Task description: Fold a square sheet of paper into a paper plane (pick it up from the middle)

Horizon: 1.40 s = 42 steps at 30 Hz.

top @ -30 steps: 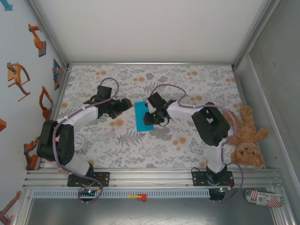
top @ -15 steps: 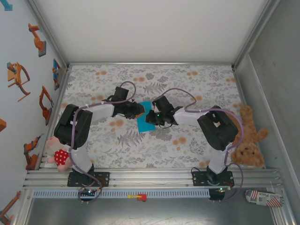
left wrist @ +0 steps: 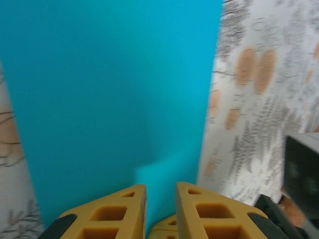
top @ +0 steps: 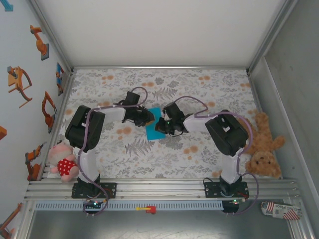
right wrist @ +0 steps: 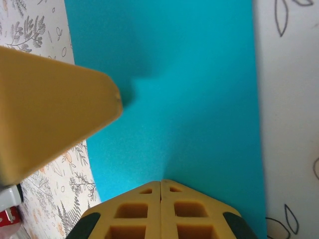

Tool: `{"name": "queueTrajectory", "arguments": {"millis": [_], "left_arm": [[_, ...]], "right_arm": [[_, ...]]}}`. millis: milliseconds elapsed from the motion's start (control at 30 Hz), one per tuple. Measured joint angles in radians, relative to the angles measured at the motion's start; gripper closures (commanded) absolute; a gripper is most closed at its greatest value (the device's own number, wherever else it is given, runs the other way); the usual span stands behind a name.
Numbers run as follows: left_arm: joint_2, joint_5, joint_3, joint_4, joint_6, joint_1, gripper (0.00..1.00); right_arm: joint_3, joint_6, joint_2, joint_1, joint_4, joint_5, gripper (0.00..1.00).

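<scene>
- Centrally on the floral tablecloth [top: 199,89] lies the square sheet of paper [top: 150,132], flat between both grippers.
- Left gripper [left wrist: 160,191]: jaws partly open over the flat sheet.
- Right gripper [right wrist: 160,186]: fingertips pressed tight, reaching over the sheet from the opposite side.

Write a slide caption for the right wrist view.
Right gripper shut over the square sheet of paper on the floral tablecloth.
</scene>
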Motion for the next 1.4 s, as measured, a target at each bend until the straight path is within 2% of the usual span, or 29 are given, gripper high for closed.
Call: {"name": "queueTrajectory", "arguments": {"millis": [267,500,700,900,1100,1400], "left_arm": [[0.013,-0.037,0.024,-0.051,0.016,-0.006,0.79],[0.016,-0.04,0.031,-0.065,0.02,-0.006,0.79],[0.017,-0.04,0.032,-0.066,0.023,-0.006,0.79],[0.017,-0.04,0.034,-0.069,0.023,-0.006,0.79],[0.017,-0.043,0.041,-0.082,0.024,-0.006,0.79],[0.008,-0.048,0.046,-0.102,0.039,-0.006,0.76]], "right_arm": [[-0.065,0.016,-0.013,-0.023,0.086,-0.043,0.95],[-0.212,0.045,-0.098,-0.042,0.169,-0.052,0.95],[-0.294,0.049,-0.183,-0.045,0.143,-0.042,0.94],[-0.238,0.016,-0.212,-0.045,0.072,-0.036,0.93],[-0.087,-0.016,-0.137,-0.045,0.053,-0.03,0.91],[-0.023,-0.029,-0.027,-0.045,-0.005,0.018,0.89]]}}
